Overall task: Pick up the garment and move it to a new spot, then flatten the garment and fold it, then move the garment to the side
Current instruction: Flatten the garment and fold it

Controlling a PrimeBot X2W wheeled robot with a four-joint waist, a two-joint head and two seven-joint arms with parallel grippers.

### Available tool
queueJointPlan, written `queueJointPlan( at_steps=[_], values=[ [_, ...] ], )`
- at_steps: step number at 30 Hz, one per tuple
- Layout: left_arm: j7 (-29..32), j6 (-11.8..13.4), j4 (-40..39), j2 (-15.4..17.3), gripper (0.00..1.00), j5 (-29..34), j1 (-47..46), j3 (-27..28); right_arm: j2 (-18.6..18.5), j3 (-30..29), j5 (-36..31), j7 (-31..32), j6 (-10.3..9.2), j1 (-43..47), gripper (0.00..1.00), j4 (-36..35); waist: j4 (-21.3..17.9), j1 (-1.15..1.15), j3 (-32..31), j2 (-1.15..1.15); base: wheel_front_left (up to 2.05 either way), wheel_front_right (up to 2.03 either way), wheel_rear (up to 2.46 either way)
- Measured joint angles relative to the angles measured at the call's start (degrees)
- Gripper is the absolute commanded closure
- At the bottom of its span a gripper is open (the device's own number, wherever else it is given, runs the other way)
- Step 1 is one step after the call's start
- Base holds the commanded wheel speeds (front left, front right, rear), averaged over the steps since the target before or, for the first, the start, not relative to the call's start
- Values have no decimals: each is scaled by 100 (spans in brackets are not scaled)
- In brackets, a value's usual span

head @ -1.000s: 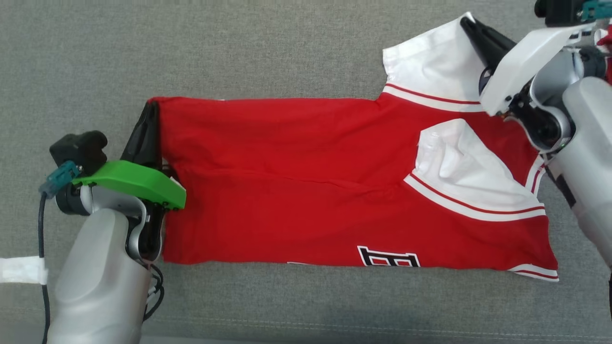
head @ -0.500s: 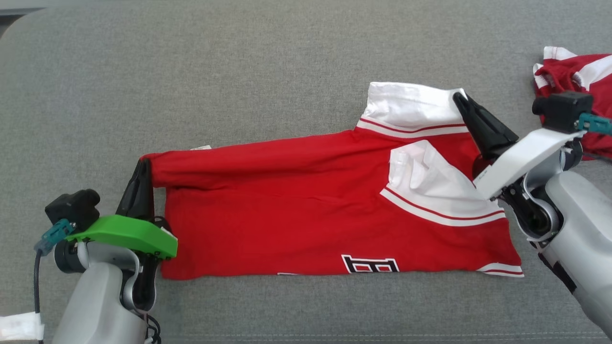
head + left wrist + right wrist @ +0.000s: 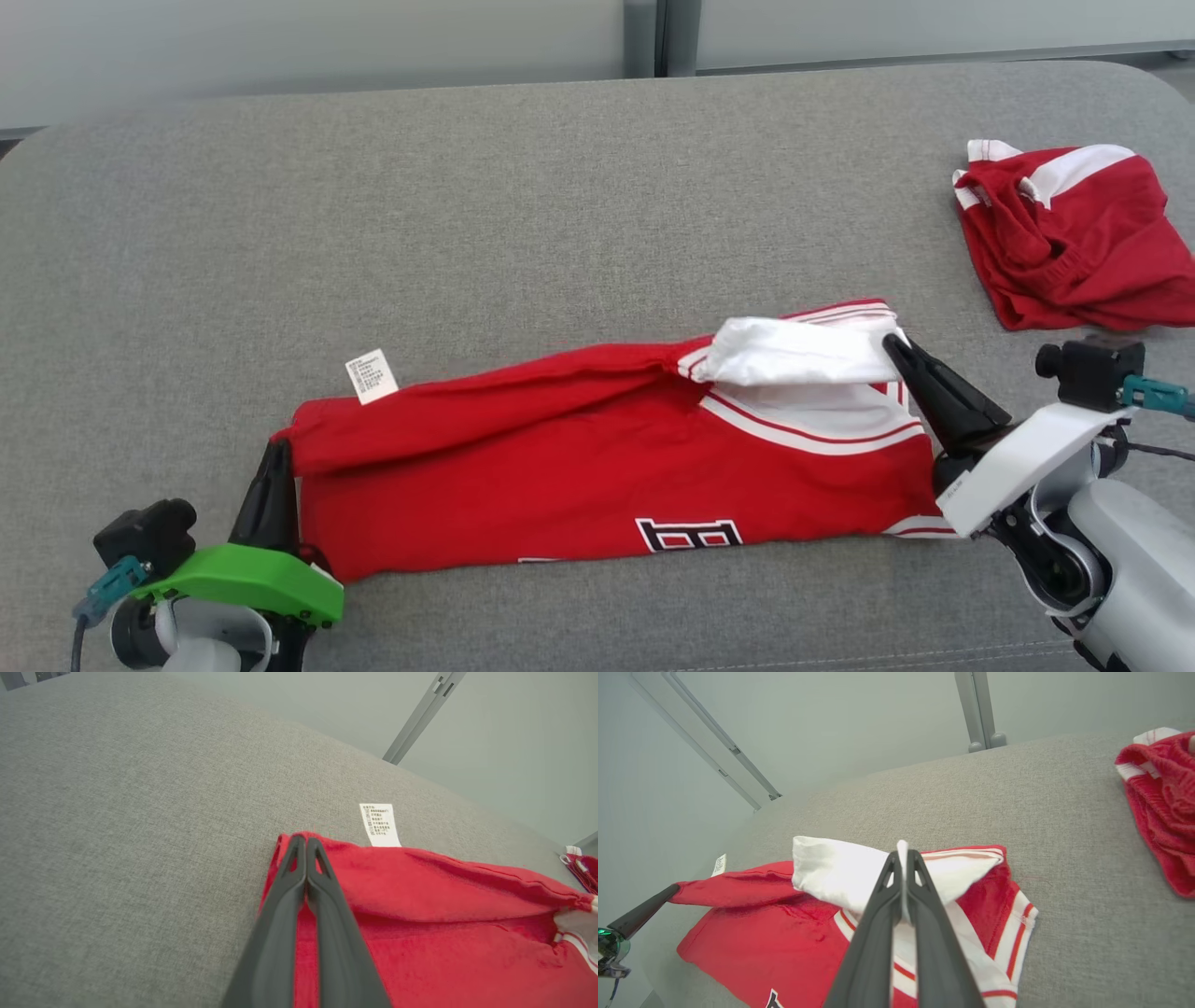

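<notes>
The red garment (image 3: 597, 467), a jersey with white panels and red-and-white striped trim, lies lengthwise on the near part of a grey upholstered surface (image 3: 560, 205). Its far long edge is raised between the two grippers.

The left gripper (image 3: 277, 448) has its fingers pressed together on the red corner at the robot's left end. The left wrist view shows cloth pinched between them. The right gripper (image 3: 893, 342) is closed on the white panel at the opposite end. In the right wrist view a thin white edge of cloth stands between its two fingertips.

**Writing.** A white care label (image 3: 371, 376) juts from the far edge near the left corner, clear of the surface. It carries several lines of small dark print, sharpest in the left wrist view yet too small to read. Black block lettering (image 3: 688, 535), outlined in white, sits at the near edge and is cut off by the fold. It may be a letter or a numeral.

**Views compared.**
- **Head view:** gives the garment's full length, the green cover (image 3: 238, 579) on the left wrist and the white cover (image 3: 1018, 457) on the right. A second red garment (image 3: 1064, 233), crumpled and banded in white, lies well apart at the far right.
- **Right wrist view:** takes in the left gripper's dark finger at its left edge and a grey post (image 3: 980, 709) against a pale wall (image 3: 831, 718).
</notes>
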Motion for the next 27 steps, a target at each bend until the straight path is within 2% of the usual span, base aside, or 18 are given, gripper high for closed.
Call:
queueJointPlan(
  at_steps=[6, 8, 11, 12, 16, 17, 18, 20, 21, 22, 23, 24, 27],
  values=[
    [1, 4, 187, -21, 100, -79, 205, -21, -44, 203, -9, -45, 0, 164, 99, -62, -55, 0, 11, 0, 0, 0, 0],
    [0, 29, 234, -21, 100, -79, 210, -44, -66, 359, -79, -46, 0, 165, 85, -57, -64, 0, 26, 0, 0, 0, 0],
    [1, 49, 361, -22, 100, -79, 210, -54, -147, 554, -287, -46, 0, 166, 76, -31, -75, 0, 46, 0, 0, 0, 0],
    [1, 52, 385, -22, 98, -79, 210, -53, -166, 589, -325, -47, 0, 168, 76, -14, -79, 0, 52, 0, 0, 0, 0],
    [1, 99, 482, -20, 78, -79, 210, -20, -194, 657, -409, -96, 0, 201, 72, 73, -98, 0, 71, 0, 0, 0, 0],
    [1, 105, 523, -15, 64, -79, 211, -7, -202, 660, -439, -96, 1, 218, 68, 114, -103, 0, 75, 0, 0, 0, 0],
    [1, 105, 548, -13, 43, -80, 216, 9, -221, 673, -499, -97, 0, 232, 64, 163, -110, 0, 78, 0, 0, 0, 0],
    [1, 107, 580, -7, 50, -81, 223, 40, -281, 716, -612, -97, 0, 249, 67, 232, -124, 0, 86, 0, 0, 0, 0],
    [1, 124, 599, -4, 49, -85, 224, 54, -298, 723, -620, -98, 0, 250, 68, 265, -131, 0, 89, 0, 0, 0, 0],
    [1, 159, 625, 3, 42, -88, 224, 58, -304, 727, -621, -103, 0, 250, 69, 291, -138, 0, 92, 0, 0, 0, 0],
    [1, 176, 661, 22, 8, -87, 226, 55, -304, 734, -621, -114, 0, 252, 68, 318, -144, 0, 94, 0, 0, 0, 0],
    [1, 176, 688, 41, 0, -86, 227, 55, -304, 737, -621, -115, 1, 254, 68, 344, -150, 0, 95, 0, 0, 0, 0],
    [2, 182, 712, 43, 0, -87, 230, 63, -311, 724, -615, -121, 0, 284, 56, 441, -166, 0, 94, 0, 0, 0, 0]
  ],
)
